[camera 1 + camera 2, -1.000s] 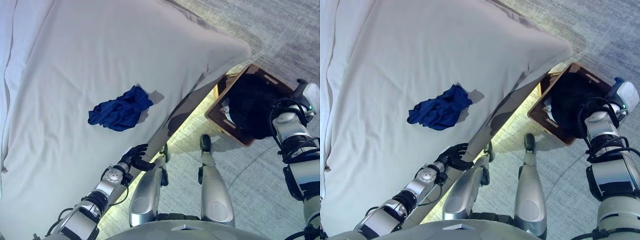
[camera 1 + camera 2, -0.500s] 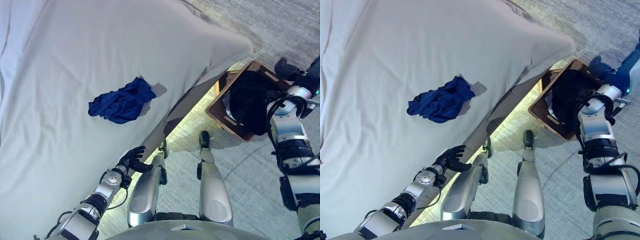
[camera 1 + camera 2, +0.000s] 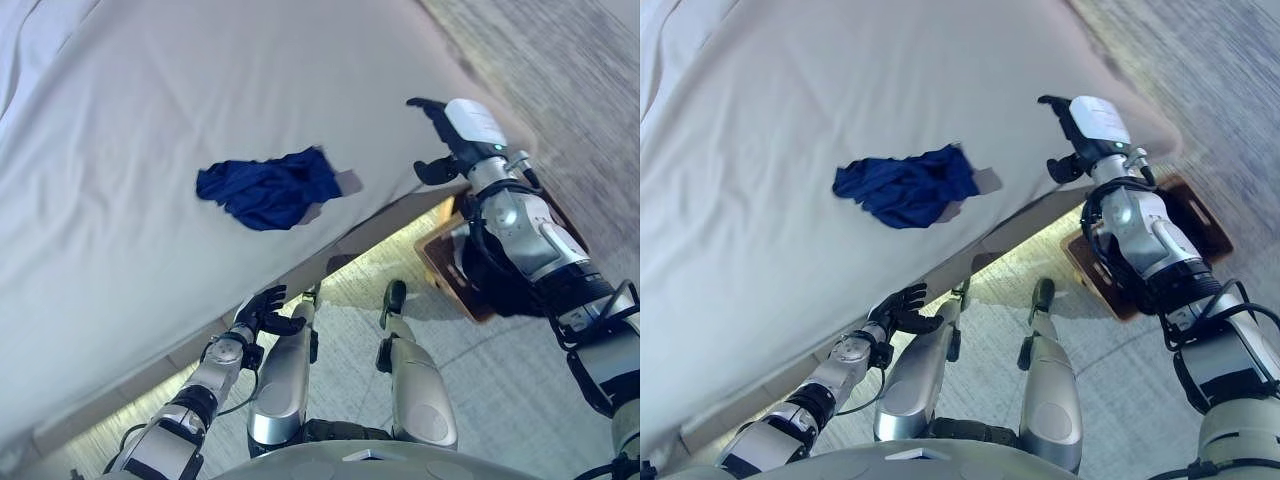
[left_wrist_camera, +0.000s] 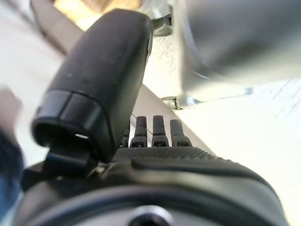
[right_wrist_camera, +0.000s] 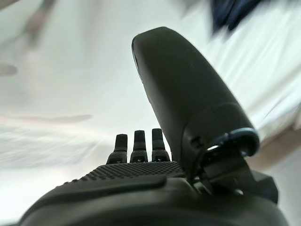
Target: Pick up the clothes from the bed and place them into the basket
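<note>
Hovering empty with fingers spread above the bed (image 3: 120,200), the right hand (image 3: 445,135) sits beside the crumpled blue garment (image 3: 268,188), apparently positioned for picking it up.

Bare sheet (image 3: 120,120) round blue clothes (image 3: 268,188).

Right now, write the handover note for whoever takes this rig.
Right robot hand: open, empty, above the bed near its edge.
Left robot hand: low beside the bed's side, holding nothing.
Blue garment: crumpled on the bed sheet, untouched.
Basket: on the floor beside the bed, mostly hidden behind the right arm, with dark clothing in it.
Left to do: grasp the blue garment and drop it into the basket.
</note>
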Robot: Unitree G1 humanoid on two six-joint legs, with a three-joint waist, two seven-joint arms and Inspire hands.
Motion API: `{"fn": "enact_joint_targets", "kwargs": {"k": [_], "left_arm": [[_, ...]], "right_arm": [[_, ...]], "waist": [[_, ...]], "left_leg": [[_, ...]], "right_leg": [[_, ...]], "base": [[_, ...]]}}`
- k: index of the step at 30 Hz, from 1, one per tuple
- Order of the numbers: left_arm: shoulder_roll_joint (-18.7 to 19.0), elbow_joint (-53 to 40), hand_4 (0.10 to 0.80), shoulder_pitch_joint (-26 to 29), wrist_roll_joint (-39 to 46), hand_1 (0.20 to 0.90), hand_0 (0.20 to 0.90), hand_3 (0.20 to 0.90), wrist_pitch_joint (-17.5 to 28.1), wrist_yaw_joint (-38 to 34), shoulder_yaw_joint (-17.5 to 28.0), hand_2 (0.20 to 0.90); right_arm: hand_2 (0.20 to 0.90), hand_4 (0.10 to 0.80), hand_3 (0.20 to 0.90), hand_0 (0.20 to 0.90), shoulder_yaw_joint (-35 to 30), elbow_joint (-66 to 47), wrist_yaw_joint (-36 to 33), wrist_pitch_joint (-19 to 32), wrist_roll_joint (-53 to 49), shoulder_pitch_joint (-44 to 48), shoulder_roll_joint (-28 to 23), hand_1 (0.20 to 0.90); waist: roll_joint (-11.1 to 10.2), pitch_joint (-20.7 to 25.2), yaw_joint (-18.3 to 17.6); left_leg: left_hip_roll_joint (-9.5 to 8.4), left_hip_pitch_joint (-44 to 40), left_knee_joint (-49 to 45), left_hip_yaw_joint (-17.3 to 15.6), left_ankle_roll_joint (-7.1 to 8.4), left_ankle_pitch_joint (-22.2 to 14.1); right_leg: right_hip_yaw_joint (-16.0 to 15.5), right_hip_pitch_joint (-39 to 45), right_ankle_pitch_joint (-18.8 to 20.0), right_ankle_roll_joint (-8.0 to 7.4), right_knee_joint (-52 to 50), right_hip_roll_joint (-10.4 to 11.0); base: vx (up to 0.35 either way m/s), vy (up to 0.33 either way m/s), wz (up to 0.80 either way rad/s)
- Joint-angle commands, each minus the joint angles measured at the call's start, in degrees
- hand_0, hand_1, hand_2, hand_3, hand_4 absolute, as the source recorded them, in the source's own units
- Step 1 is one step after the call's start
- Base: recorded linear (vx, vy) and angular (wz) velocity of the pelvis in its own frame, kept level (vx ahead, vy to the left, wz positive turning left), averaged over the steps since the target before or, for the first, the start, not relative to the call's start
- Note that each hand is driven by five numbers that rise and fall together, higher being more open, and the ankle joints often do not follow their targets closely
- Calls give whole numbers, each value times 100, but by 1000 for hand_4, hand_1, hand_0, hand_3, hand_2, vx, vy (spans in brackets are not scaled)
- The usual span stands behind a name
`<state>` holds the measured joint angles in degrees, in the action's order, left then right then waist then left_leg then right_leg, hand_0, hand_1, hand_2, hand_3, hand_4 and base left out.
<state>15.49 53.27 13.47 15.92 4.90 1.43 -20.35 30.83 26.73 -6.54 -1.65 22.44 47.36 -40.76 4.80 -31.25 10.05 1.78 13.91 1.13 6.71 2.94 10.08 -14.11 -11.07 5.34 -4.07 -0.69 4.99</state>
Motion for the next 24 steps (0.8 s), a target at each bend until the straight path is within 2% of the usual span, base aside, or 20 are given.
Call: {"fn": "enact_joint_targets", "kwargs": {"k": [1, 3, 5, 6, 8, 12, 14, 18, 24], "left_arm": [[557, 37, 800, -326, 180, 900, 900, 900, -92, -29, -25, 900], [720, 8, 800, -372, 203, 900, 900, 900, -123, -14, -3, 900], [835, -22, 800, -419, 291, 900, 900, 900, -180, -45, 66, 900], [881, -36, 800, -460, 276, 900, 900, 900, -190, -40, 128, 900], [935, -62, 800, -502, 224, 900, 900, 900, -177, -33, 175, 900], [1009, -43, 800, -584, 174, 900, 900, 900, -25, 108, 293, 900], [985, -45, 800, -610, 180, 900, 900, 900, 69, 159, 290, 900], [926, -191, 800, -633, 101, 900, 900, 900, 173, 232, 239, 900], [937, -364, 800, -652, 30, 900, 900, 900, 223, 317, 167, 900]], "right_arm": [[900, 800, 900, 900, 190, -103, -163, 80, 304, 1163, 202, 900], [900, 800, 900, 900, 629, 514, 78, -181, 209, 1717, 357, 900], [900, 800, 900, 900, 937, 1003, 379, -680, 224, 1986, 508, 900], [900, 800, 900, 900, 1030, 1214, 386, -692, 70, 2039, 555, 900], [900, 800, 900, 900, 1036, 1375, 530, -850, -168, 2108, 692, 900], [900, 800, 900, 900, 992, 1975, 1416, -1340, -661, 2179, 1136, 900], [900, 800, 900, 900, 1012, 2228, 1727, -1529, -711, 2234, 1354, 900], [900, 800, 900, 900, 1026, 2761, 2365, -1877, -910, 2279, 1725, 900], [900, 800, 900, 900, 920, 3538, 2772, -2055, -1249, 2421, 2151, 900]], "waist": [[-720, 147, 463], [-777, 146, 757], [-824, 146, 983], [-850, 146, 1090], [-882, 146, 1213], [-889, 146, 1532], [-882, 146, 1641], [-830, 146, 1847], [-814, 146, 2020]], "left_leg": [[-453, 281, -835, 45, -265, -821], [-481, 472, -797, 220, -281, -761], [-493, 609, -748, 347, -287, -715], [-489, 669, -724, 402, -291, -706], [-476, 726, -679, 477, -282, -676], [-482, 901, -524, 640, -242, -532], [-454, 874, -458, 662, -208, -625], [-451, 1030, -469, 797, -180, -589], [-470, 1128, -437, 864, -165, -548]], "right_leg": [[-278, -206, -352, -57, -791, 338], [-482, -278, -351, -98, -812, 337], [-656, -323, -339, -120, -814, 364], [-735, -340, -327, -123, -814, 386], [-848, -344, -316, -135, -804, 402], [-1122, -339, -313, -170, -768, 473], [-1123, -300, -474, -217, -819, 472], [-1264, -385, -548, -221, -930, 529], [-1393, -367, -517, -248, -850, 530]], "base": [[41, -16, 55], [52, 1, 74], [66, 18, 69], [71, -15, 52], [67, -19, 39], [75, 21, 40], [108, -15, 24], [78, 2, 15], [25, 1, 7]]}}
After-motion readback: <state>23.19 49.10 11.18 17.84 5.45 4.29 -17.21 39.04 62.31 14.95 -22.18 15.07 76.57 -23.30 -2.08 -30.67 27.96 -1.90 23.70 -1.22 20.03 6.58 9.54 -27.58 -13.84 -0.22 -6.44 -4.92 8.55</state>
